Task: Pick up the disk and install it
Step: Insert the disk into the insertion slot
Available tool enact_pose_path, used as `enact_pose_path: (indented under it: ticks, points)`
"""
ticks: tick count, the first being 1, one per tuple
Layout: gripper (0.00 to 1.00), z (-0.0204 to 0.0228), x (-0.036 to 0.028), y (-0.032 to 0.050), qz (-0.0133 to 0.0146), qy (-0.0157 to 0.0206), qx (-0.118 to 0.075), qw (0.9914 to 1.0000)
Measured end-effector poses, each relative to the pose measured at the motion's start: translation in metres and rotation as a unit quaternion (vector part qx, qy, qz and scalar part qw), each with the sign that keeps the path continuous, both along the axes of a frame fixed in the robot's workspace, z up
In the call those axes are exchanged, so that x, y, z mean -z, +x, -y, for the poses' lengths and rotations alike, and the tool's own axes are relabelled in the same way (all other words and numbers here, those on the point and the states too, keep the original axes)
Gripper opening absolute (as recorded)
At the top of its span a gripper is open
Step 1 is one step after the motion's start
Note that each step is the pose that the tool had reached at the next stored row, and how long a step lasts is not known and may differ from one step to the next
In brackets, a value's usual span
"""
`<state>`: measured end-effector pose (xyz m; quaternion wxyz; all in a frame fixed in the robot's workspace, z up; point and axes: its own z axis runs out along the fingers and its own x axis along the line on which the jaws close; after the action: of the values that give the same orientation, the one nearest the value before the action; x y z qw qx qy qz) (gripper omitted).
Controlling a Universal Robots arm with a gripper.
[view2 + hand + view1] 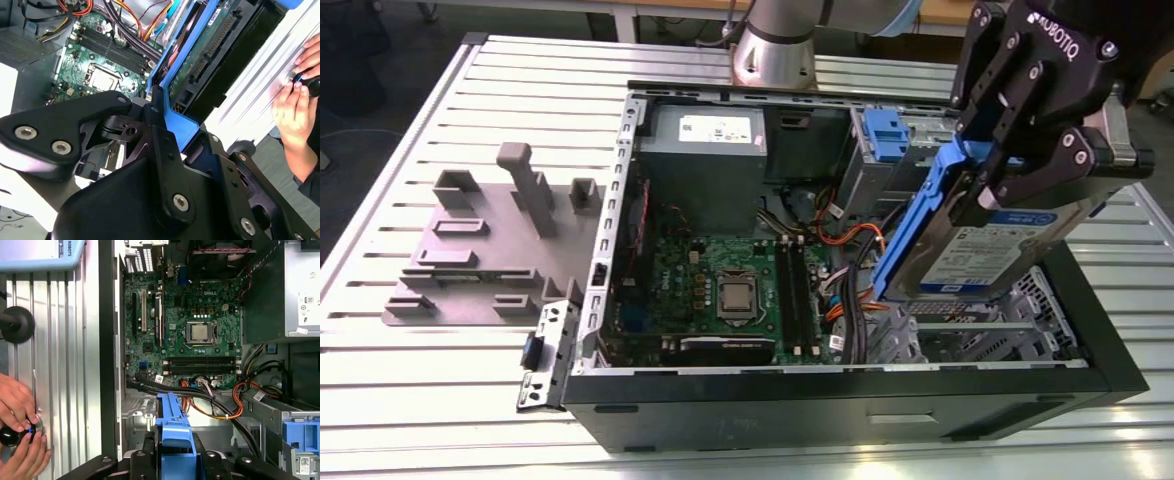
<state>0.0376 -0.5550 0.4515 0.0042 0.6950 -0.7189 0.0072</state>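
- disk (987,255): pinched tight by gripper (1037,185), tilted (blue frame (914,230) twd motherboard (720,290))
- held above open PC case (827,400), at exterior view's right
- person's hands (20,440) on table (60,365) beside case

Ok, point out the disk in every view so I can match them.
Exterior view: the disk, tilted above the case at the exterior view's right, clamped in the end effector.
Second wrist view: the disk's blue frame and green underside, beside the motherboard.
First wrist view: its blue frame edge-on, nearest the camera.
Shared landmark: the processor socket.
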Motion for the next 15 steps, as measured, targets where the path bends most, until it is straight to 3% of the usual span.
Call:
enact_pose_path:
  ticks: [6,15]
  points:
    - [0.36,0.0005,0.0014,0.0032,0.0,0.0,-0.004,0.99999]
    - [0.36,0.0006,0.0024,0.0148,0.0,0.0,-0.004,0.99999]
